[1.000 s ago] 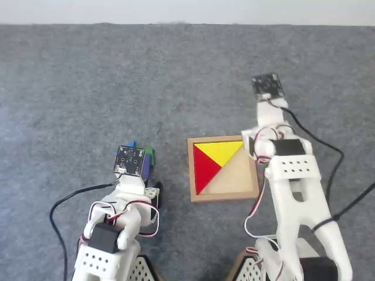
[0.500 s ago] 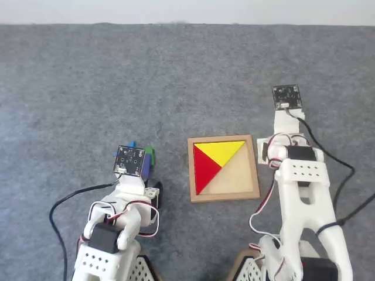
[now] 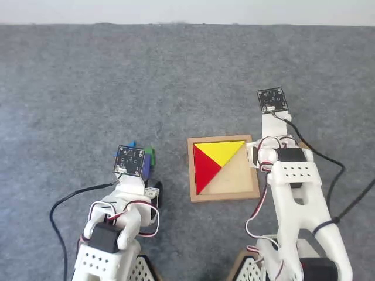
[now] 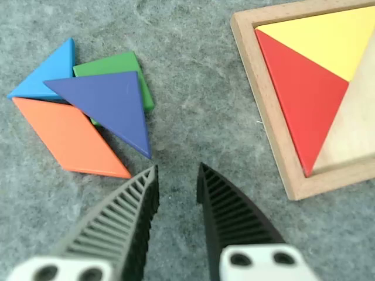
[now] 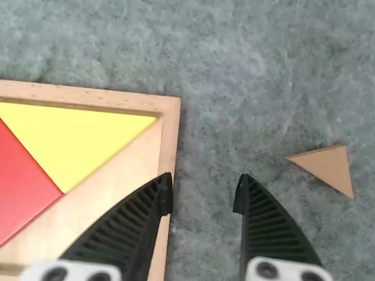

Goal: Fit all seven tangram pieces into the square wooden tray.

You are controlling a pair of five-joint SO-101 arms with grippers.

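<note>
Carpet [image 3: 88, 82] in grey covers the table, and the square wooden tray [image 3: 225, 198] lies on it between the two arms. Two pieces sit inside the tray. A yellow triangle [image 3: 220, 151] fills the far part and a red triangle [image 3: 203, 168] fills the part toward the left arm; they meet along one slanted edge. The rest of the tray floor is bare wood.

The right gripper [image 5: 205, 178] hangs at the tray's far right corner with its fingers parted and nothing between them. One fingertip is over the tray's rim [image 5: 170, 137], the other over carpet outside it. A small tan triangle [image 5: 328, 167] lies flat on the carpet outside the tray, apart from both the rim and the gripper.

The left gripper [image 4: 177, 170] is also spread and empty. It is over bare carpet between the tray's near rim [image 4: 262, 105] and a cluster of four loose pieces. In that cluster a dark blue triangle [image 4: 111, 102] lies partly over a green square [image 4: 111, 62]. It has a light blue triangle [image 4: 50, 73] and an orange parallelogram [image 4: 67, 137] beside it, and its sharp corner points close to one fingertip.
</note>
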